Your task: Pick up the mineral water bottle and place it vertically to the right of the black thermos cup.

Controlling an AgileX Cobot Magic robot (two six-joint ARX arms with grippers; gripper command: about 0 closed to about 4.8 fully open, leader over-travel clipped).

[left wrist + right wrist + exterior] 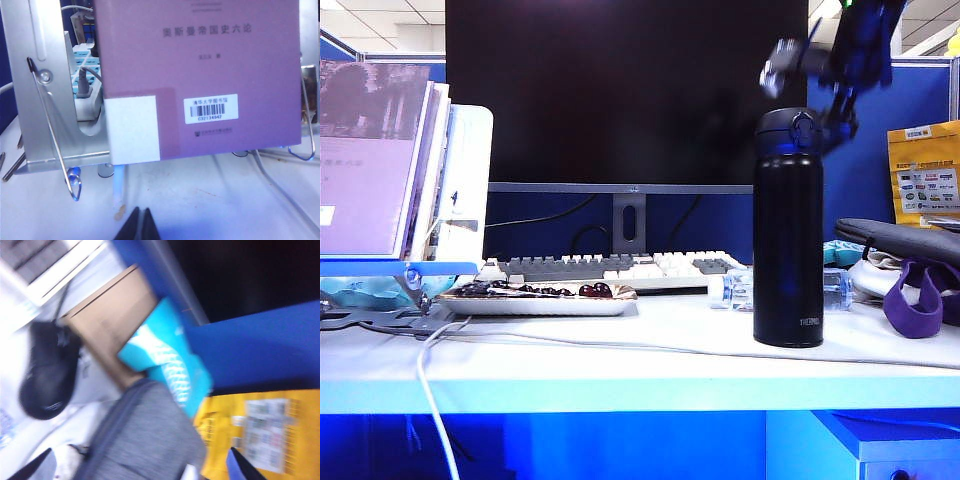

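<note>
One white tabletop (pixel 620 350), set before a dark monitor (pixel 620 90) and blue partition walls. At the left edge, a purple book (pixel 365 160) propped on a metal stand. Seen from the left wrist: left gripper (pixel 140 226) low over the tabletop just in front of that book, fingertips pressed together, holding nothing. Further right, a tray (pixel 535 303) of dark pieces, then a keyboard (pixel 620 268) toward the back. Right of centre, black thermos cup (pixel 788 230), upright near the front edge. Just behind it, mineral water bottle (pixel 735 290), flat on its side, lengthwise parallel to the front edge, middle hidden by the flask. Behind and just right of the thermos's top, blurred: right gripper (pixel 137 472), fingers spread wide, empty. Toward the right edge, a grey pouch (pixel 900 240), a purple strap (pixel 920 305), a yellow packet (pixel 925 175).
</note>
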